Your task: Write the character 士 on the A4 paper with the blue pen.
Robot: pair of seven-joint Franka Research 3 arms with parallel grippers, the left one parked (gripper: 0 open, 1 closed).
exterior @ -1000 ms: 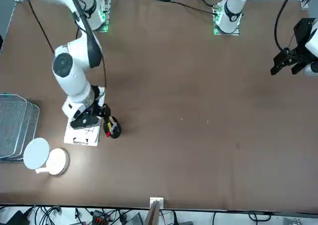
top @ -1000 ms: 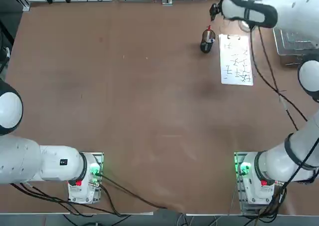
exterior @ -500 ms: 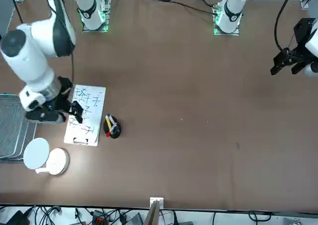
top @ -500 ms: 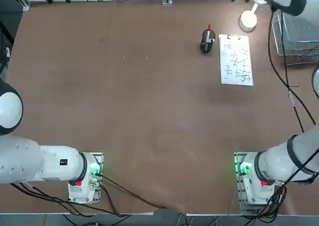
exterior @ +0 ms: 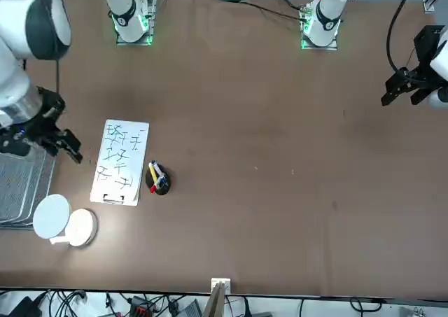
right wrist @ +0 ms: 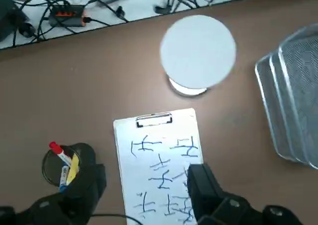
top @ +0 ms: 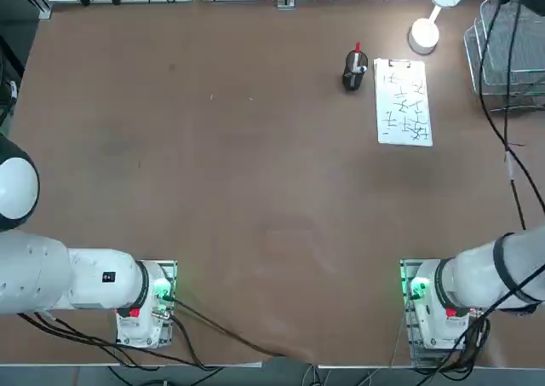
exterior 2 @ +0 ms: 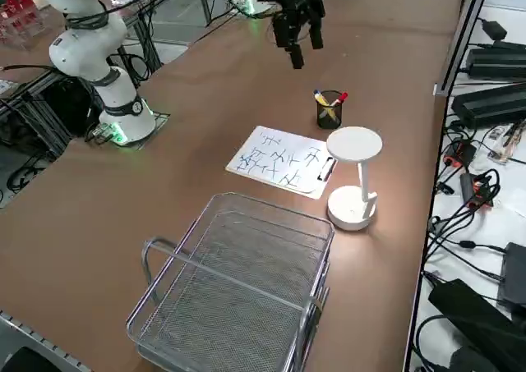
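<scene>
Your right gripper (exterior: pixel 43 141) hangs wide open and empty beside the A4 paper (exterior: pixel 120 161); the blue pen (right wrist: pixel 64 176) sits in the cup among others, so you risk grabbing the wrong one.

Over at the left edge of the frame the right tool (exterior: pixel 43 141) hangs above the counter (exterior: pixel 266 156), fingers spread wide and nothing between them, just above a wire basket (exterior: pixel 21 184). To its right lies the A4 paper (exterior: pixel 120 161), flat, dark characters scattered over it, clip at its lower short edge. A black pen cup (exterior: pixel 158 180) sits just beside the sheet's lower right. In the lower left stands a white desk lamp (exterior: pixel 64 222).
</scene>
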